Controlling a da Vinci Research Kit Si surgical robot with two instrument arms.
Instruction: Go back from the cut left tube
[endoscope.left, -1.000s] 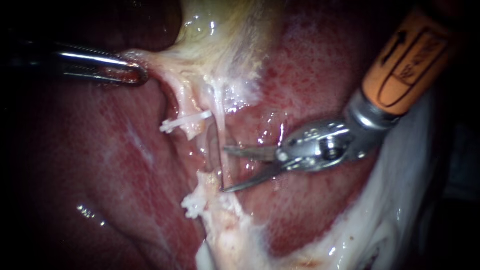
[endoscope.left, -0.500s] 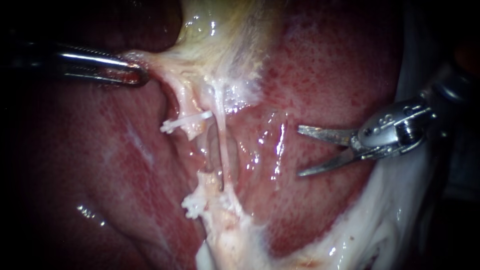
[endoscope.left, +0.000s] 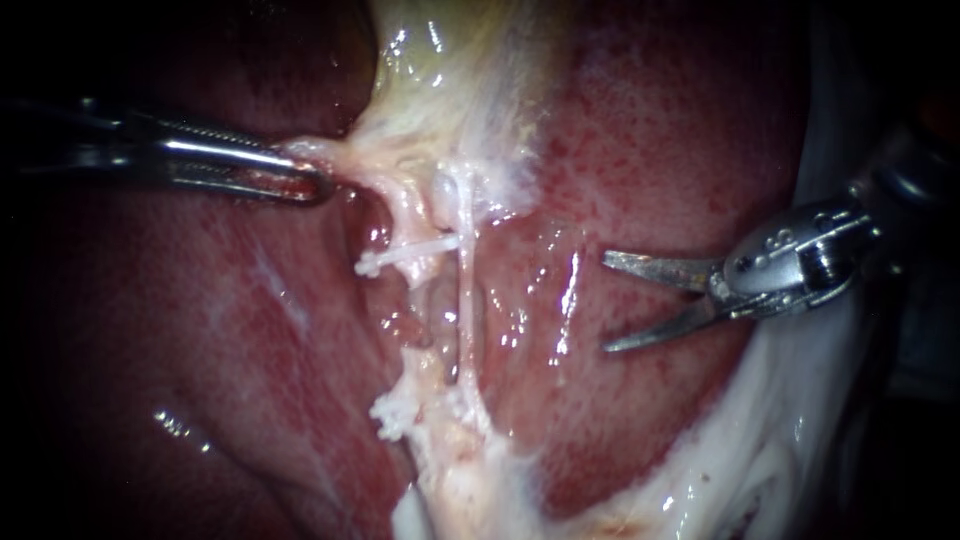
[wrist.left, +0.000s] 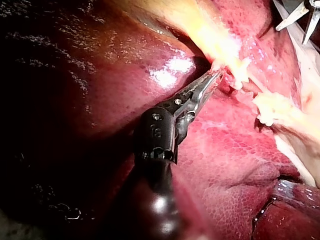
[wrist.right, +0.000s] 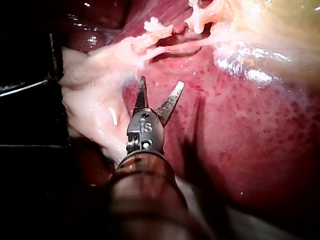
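The right instrument (endoscope.left: 606, 302) holds its two thin, blade-like jaws well apart in an open V. Nothing is gripped, and only glistening liver (endoscope.left: 640, 150) lies under the gap. Ahead of the blade tips and clear of them, an uncut tube (endoscope.left: 465, 300) runs as a thin pale strand. Just beyond that strand is the cut left tube (endoscope.left: 408, 222), parted into two stumps with a gap between them. The stump nearer the gallbladder (endoscope.left: 450, 60) carries an upper clip (endoscope.left: 405, 255), white and lying crosswise. The other stump ends in ragged pale tissue with a lower clip (endoscope.left: 392, 413) at its edge. Farther out, on the far side of both tubes, the left instrument (endoscope.left: 315, 186) has its slim jaws closed on a pale flap (endoscope.left: 350, 160) at the foot of the gallbladder, which is stretched toward its shaft. Beneath the right instrument's shaft lies a band of white fatty tissue (endoscope.left: 780, 420) along the liver's edge.
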